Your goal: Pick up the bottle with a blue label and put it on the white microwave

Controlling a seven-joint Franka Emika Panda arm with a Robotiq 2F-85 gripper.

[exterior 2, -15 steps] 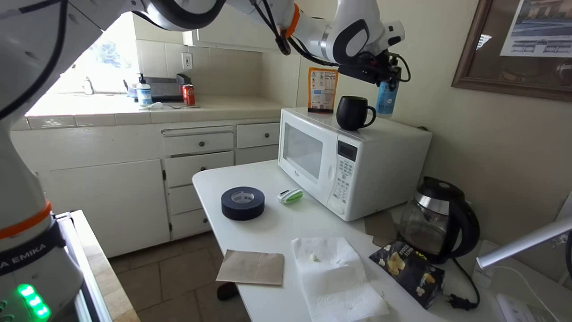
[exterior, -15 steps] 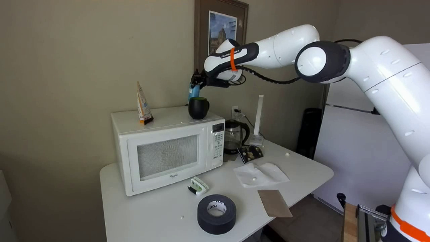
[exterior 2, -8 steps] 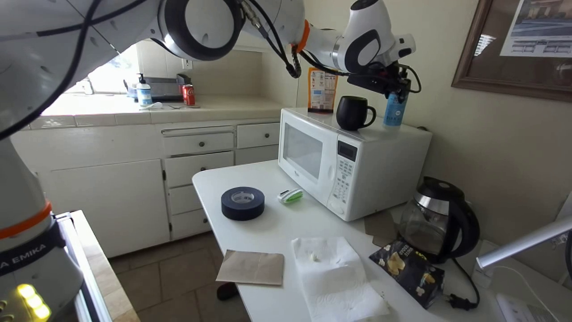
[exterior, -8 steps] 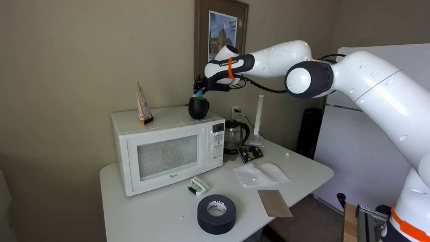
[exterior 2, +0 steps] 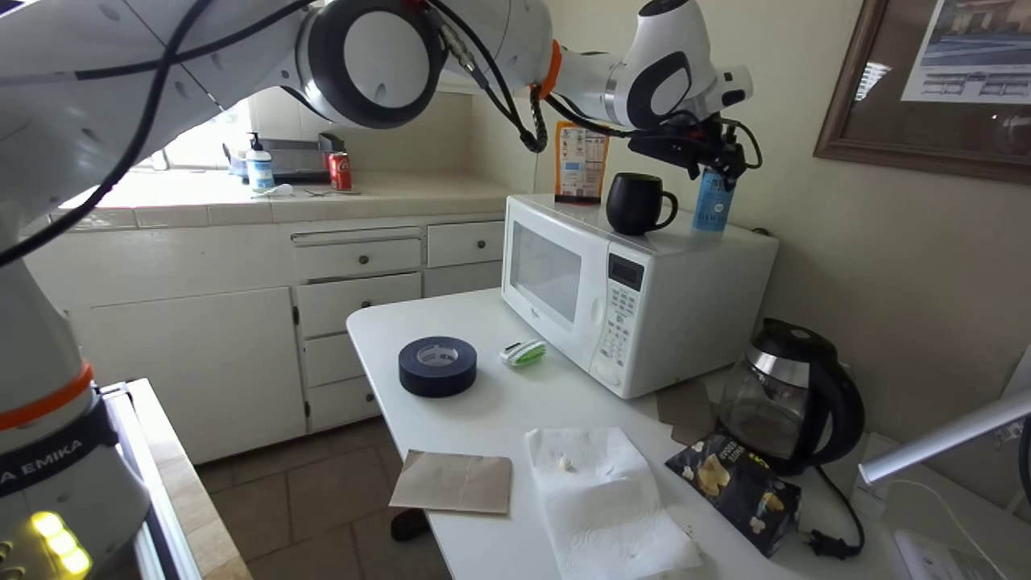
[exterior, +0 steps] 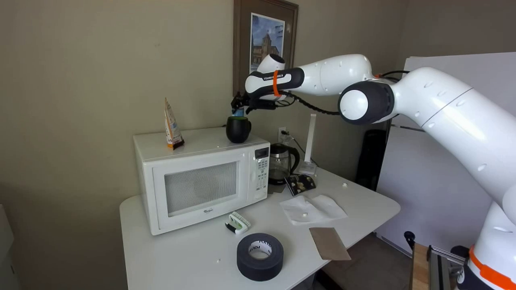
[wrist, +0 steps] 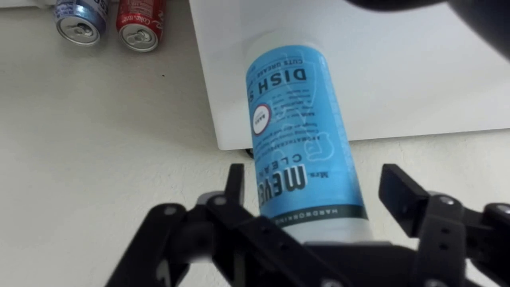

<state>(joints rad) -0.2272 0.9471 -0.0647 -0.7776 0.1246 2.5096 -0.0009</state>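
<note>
Both exterior views: black mug, upright on top of the white microwave, near the front edge; snack pouch, orange and white, standing on the same top, well apart from the mug. In an exterior view, the mug covers most of the bottle with a blue label. White tabletop beneath the microwave, bearing: one roll of dark tape, lying flat; one scrub brush, white and green, just in front of the microwave; one piece of brown paper, partly over the tabletop's edge; one paper towel, white, creased; one glass kettle, black lid and handle, just beside the microwave; one popcorn bag, black, by the kettle, whether touching cannot be told. Wrist view: red can and blue can, side by side, past the microwave's edge.

Bottle: upright on the microwave's top, toward the rear, behind the mug as seen from the microwave's door.

Claw: unclenched, fingers parted wide, one to each side of the bottle's upper part with a gap showing at both; bottle's neck hidden behind the claw.

Arm: white, raised from its base, bent at the elbow, forearm reaching above the tabletop toward the microwave; wrist over the bottle, fingers directed downward.
</note>
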